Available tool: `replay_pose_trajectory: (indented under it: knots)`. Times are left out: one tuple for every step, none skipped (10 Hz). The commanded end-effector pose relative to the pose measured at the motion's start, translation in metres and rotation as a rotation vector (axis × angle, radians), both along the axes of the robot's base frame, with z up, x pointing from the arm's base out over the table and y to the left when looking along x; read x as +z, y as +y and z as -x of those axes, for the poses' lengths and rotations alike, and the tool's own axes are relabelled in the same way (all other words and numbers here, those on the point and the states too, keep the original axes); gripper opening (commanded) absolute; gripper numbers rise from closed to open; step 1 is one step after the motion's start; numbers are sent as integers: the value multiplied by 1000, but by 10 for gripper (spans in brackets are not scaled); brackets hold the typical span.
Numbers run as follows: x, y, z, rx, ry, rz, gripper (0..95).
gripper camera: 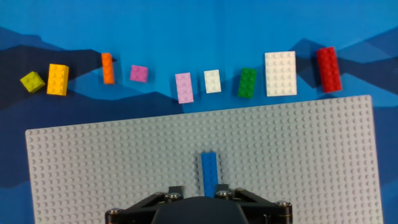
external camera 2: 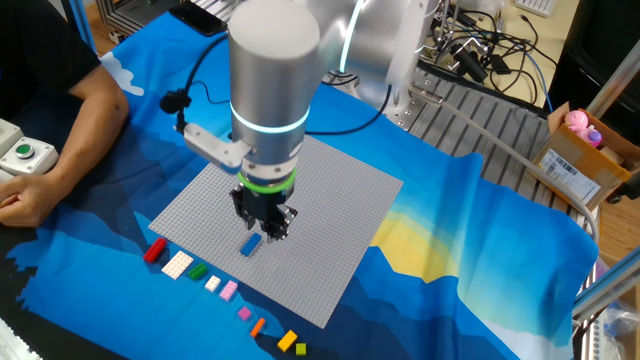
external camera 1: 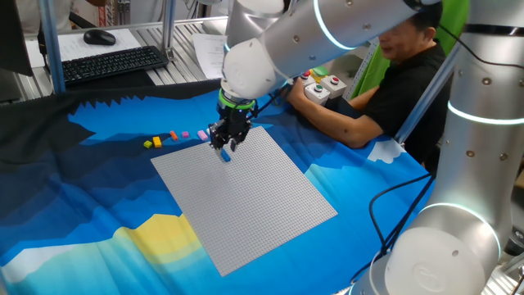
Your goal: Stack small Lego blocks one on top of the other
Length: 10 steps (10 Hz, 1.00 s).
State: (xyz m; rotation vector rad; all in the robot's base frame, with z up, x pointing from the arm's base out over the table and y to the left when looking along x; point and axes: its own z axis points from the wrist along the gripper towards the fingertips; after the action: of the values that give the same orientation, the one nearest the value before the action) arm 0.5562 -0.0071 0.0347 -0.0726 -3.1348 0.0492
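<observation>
A narrow blue brick lies on the grey studded baseplate, near the plate's edge that faces the row of bricks. My gripper is just above it with the fingers apart; the gap is wider than the brick and its near end lies between the fingertips. The gripper and the blue brick also show in the other fixed view. Off the plate, on the blue cloth, lies a row of bricks: yellow-green, yellow, orange, two pink, small white, green, large white, red.
A person in black sits at the table's far side with hands at grey button boxes. Their forearm rests on the cloth near the plate. A keyboard lies behind the cloth. The robot's base stands at the right.
</observation>
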Motion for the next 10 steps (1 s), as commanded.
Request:
replay_pose_trajectory:
  knots:
    - [0, 0, 0, 6, 27, 17, 380]
    - [0, 0, 0, 13, 29, 14, 380]
    - [0, 0, 0, 28, 29, 11, 380]
    - [0, 0, 0, 39, 30, 3, 380]
    - [0, 0, 0, 48, 28, -6, 380]
    - [0, 0, 0, 50, 25, -8, 380]
    - [0, 0, 0, 61, 21, -18, 380]
    - [0, 0, 0, 63, 21, -18, 380]
    - [-6, -4, -3, 75, 19, -26, 380]
    - [-9, -5, -4, 78, 16, -28, 380]
